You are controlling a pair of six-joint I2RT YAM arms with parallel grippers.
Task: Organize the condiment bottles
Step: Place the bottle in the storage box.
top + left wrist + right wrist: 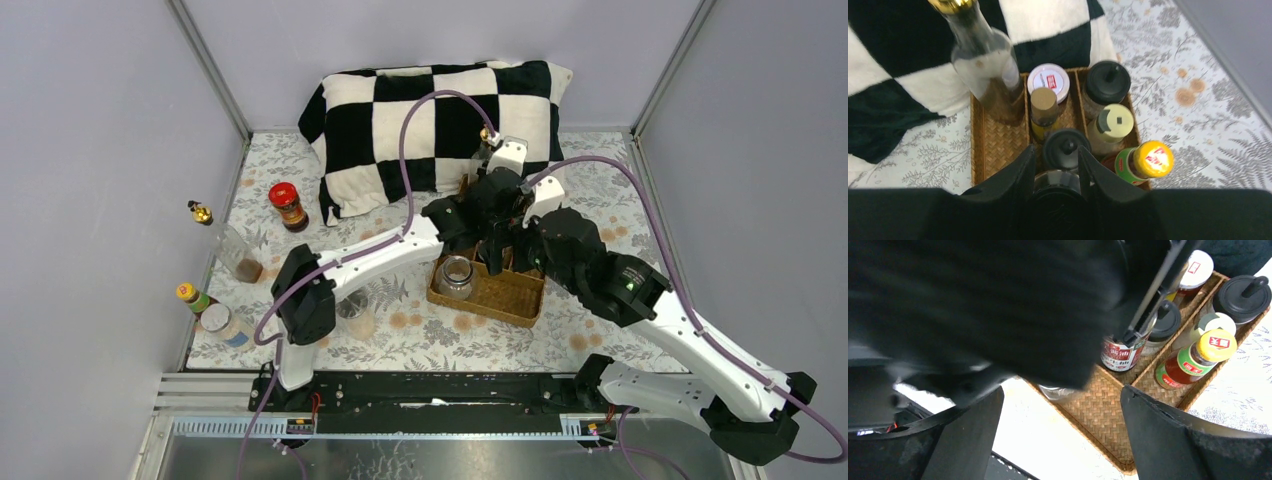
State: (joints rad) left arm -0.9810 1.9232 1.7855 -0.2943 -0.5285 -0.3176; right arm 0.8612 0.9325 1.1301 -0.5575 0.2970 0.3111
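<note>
**Item:** labelled bottle (1120,354), red-and-white label, dark cap.

**Position:** upright in the middle lane of the wicker tray (998,145), at its near end. The base is seemingly down on the weave.

**Long axis:** vertical.

**Left tool** (1057,156): narrow. Its fingers (1015,172) are set to either side of the bottle's top, and contact appears to be made on both sides, so the bottle is judged to be held.

**Right tool** (1062,390): wide, with nothing between its fingers. It is hung over the near part of the tray, close beside the left arm.

**Neighbours:**
- A black-capped bottle (1066,146) is packed just beyond in the same lane.
- A yellow-capped bottle (1145,160) is just beside it in the right lane.
- A clear jar (455,275) is kept at the near end of the left lane.

**Governing relation:** the labelled bottle lies straight below the left tool, between its fingers, with its axis in line with the tool's approach. A release and a withdrawal straight up along that axis are judged to be called for. With the lanes this crowded, a neighbour could be tipped by any sideways drift.

**Stock not yet trayed:** a red-capped jar (288,205), a small gold-topped bottle (200,212) and several others are found along the left side of the tabletop (450,335). They are well apart from the tray. The left arm is judged the nearer to them.
</note>
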